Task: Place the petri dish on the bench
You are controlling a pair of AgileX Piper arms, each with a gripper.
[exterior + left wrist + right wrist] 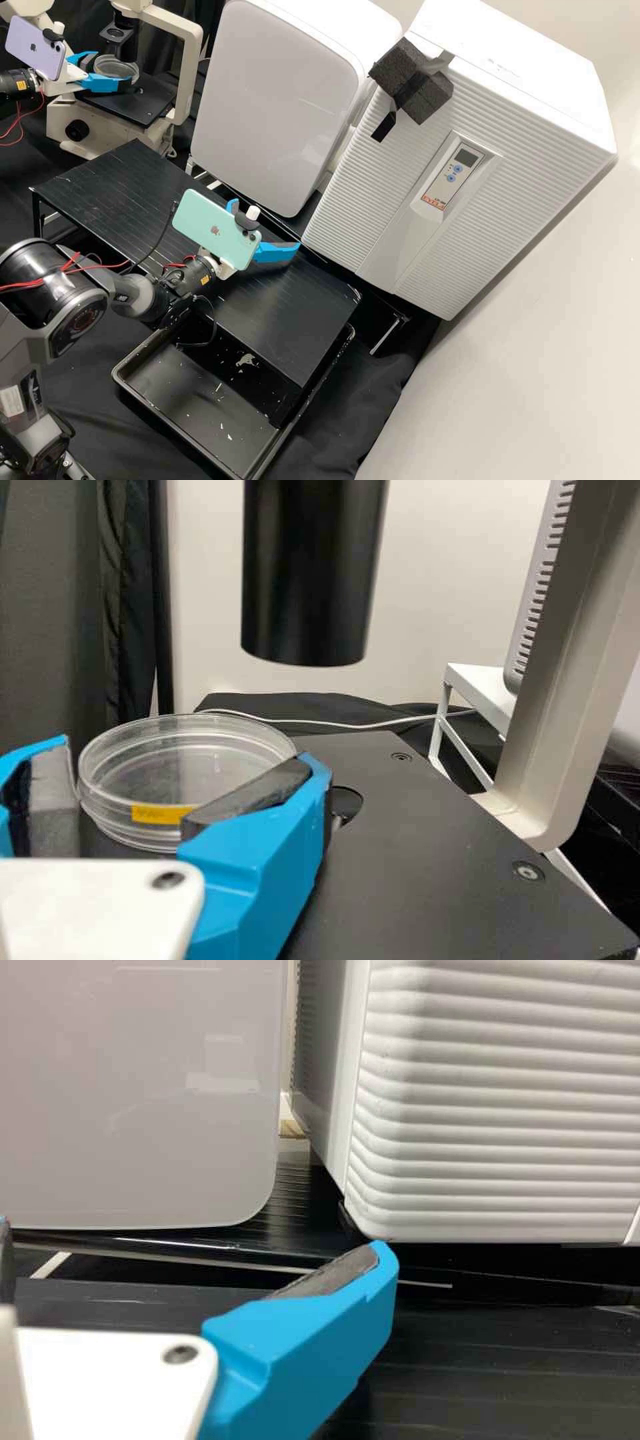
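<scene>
Pinching the petri dish between both fingers of the left gripper, by the microscope stage's edge; holding the right gripper spread wide above the table.

The surface is a low black table with a ribbed top and straight edges, raised on thin legs above a rumpled black cloth. Pale flecks dot one corner of its top. On the cloth lies a shallow black tray, partly beneath the surface, with white scraps and specks scattered inside. A cream-coloured microscope also stands on the cloth, near the surface's other end.
</scene>
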